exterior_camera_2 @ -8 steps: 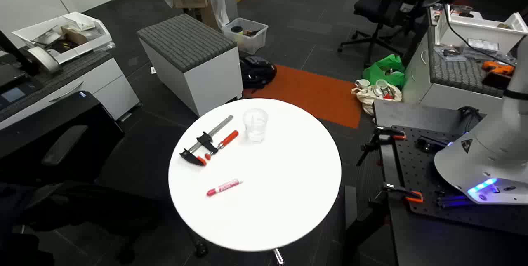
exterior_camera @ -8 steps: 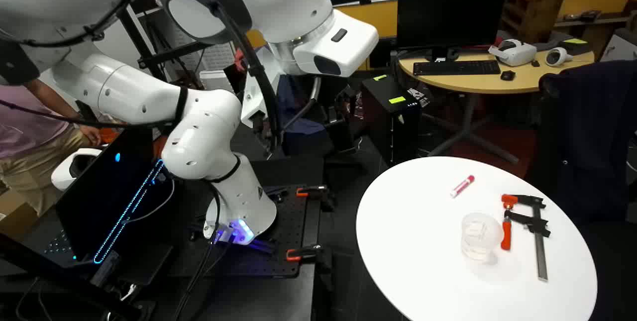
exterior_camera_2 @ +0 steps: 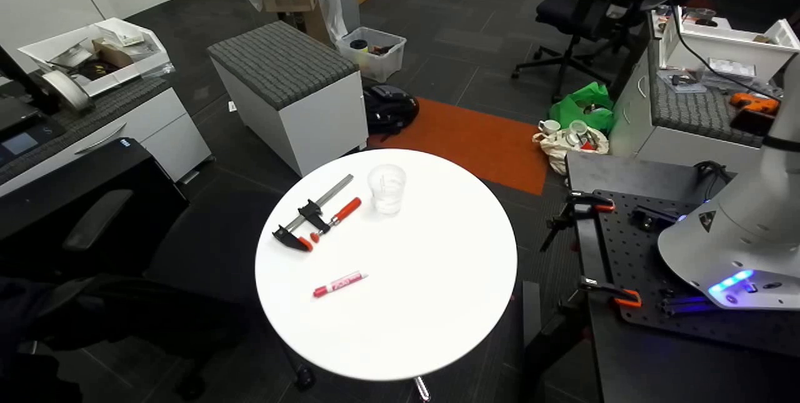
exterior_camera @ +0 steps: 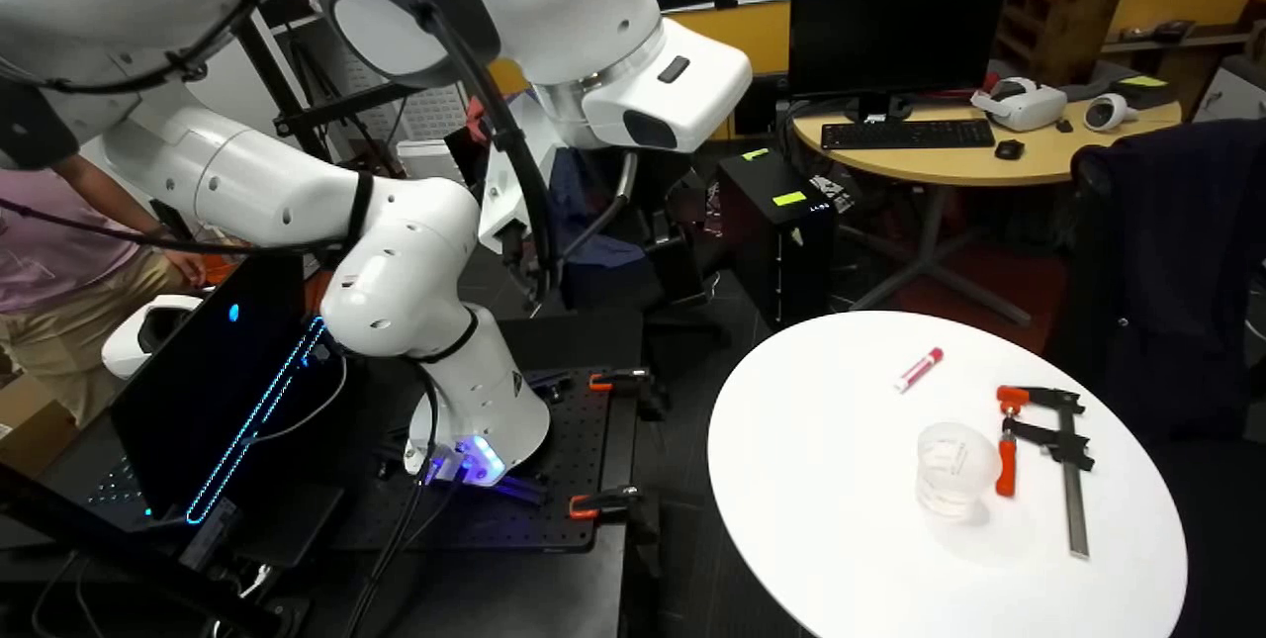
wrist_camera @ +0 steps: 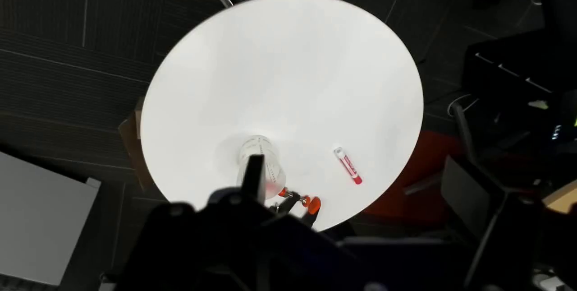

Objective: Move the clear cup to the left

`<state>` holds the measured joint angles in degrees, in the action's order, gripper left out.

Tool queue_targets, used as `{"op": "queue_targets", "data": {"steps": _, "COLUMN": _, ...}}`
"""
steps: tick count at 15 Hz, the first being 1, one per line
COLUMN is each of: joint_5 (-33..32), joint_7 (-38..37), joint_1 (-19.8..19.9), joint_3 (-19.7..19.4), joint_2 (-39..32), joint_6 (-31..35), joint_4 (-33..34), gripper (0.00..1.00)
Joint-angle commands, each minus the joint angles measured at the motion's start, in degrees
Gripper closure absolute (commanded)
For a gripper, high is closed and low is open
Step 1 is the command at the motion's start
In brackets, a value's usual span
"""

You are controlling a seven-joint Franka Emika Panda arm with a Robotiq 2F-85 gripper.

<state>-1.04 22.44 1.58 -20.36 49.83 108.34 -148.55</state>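
The clear cup (exterior_camera: 948, 485) stands upright on the white round table in an exterior view. It also shows in an exterior view (exterior_camera_2: 387, 190), beside the clamp's red handle. In the wrist view the clear cup (wrist_camera: 271, 164) stands low and left of centre, partly hidden behind the left finger. My gripper (wrist_camera: 356, 171) is open and empty, its fingers wide apart in the wrist view. It is well above the table and not touching the cup. In the exterior views the gripper is dark against a dark background or out of frame.
The red-and-black clamp (exterior_camera: 1071, 480) lies close beside the cup. The red-and-white marker (exterior_camera_2: 339, 284) lies apart from both on the white round table (exterior_camera_2: 431, 309). A chair (exterior_camera: 1177, 282) stands at the table's far side. The robot's black bench (exterior_camera: 593, 579) is separate from the table.
The dark gripper shape below the wrist looks slightly different in an exterior view, hard to make out. The cup, clamp and marker have not moved.
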Motion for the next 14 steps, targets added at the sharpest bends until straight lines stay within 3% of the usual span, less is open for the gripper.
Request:
{"op": "queue_targets", "data": {"steps": 1, "joint_5": 1.4, "joint_7": 0.5, "joint_1": 0.6, "joint_3": 0.7, "joint_2": -1.2, "joint_6": 1.3, "joint_4": 0.3, "gripper": 0.00}}
{"op": "queue_targets", "data": {"steps": 7, "joint_5": 2.9, "joint_7": 0.7, "joint_1": -1.1, "joint_3": 1.1, "joint_2": -4.3, "joint_6": 7.2, "joint_4": 0.8, "gripper": 0.00}}
{"op": "queue_targets", "data": {"steps": 14, "joint_5": 3.6, "joint_7": -0.2, "joint_1": -3.3, "joint_3": 4.3, "joint_2": -11.3, "joint_6": 17.2, "joint_4": 1.4, "gripper": 0.00}}
